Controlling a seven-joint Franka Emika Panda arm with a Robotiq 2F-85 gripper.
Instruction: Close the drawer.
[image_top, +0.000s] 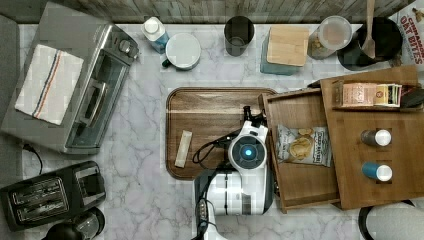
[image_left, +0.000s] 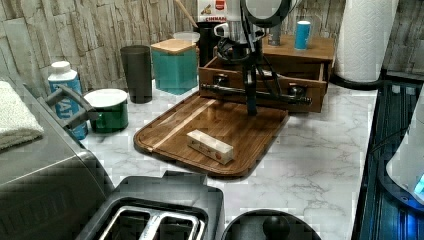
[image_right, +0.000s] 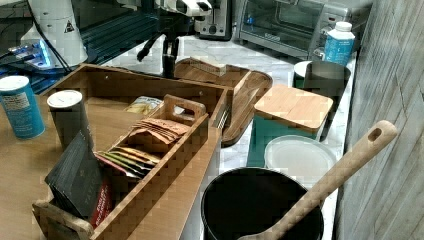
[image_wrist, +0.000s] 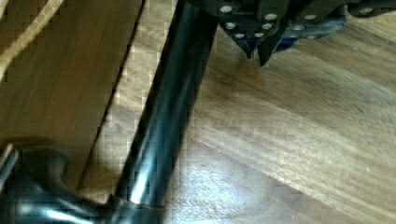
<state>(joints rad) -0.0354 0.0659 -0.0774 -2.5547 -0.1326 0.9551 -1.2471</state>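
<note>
The drawer (image_top: 300, 182) is a shallow brown wooden box standing pulled out from under the organizer top (image_top: 350, 165), toward the top view's left. A chips bag (image_top: 302, 145) lies inside it. Its front panel (image_left: 222, 86) carries a black bar handle (image_left: 270, 94) (image_wrist: 163, 116) and overhangs the edge of the dark wooden tray (image_top: 210, 112). My gripper (image_left: 251, 102) (image_wrist: 259, 53) points straight down just in front of the handle, on the tray side, with its fingertips together and holding nothing. The right view has it beyond the drawer's front wall (image_right: 150, 80).
A small cream box (image_top: 183, 148) lies on the tray. A toaster oven (image_top: 75, 85) and a toaster (image_top: 50, 195) stand at the top view's left. Cups, a teal canister (image_top: 285, 47) and a black pot line the back wall. A paper towel roll (image_left: 365, 35) is beside the organizer.
</note>
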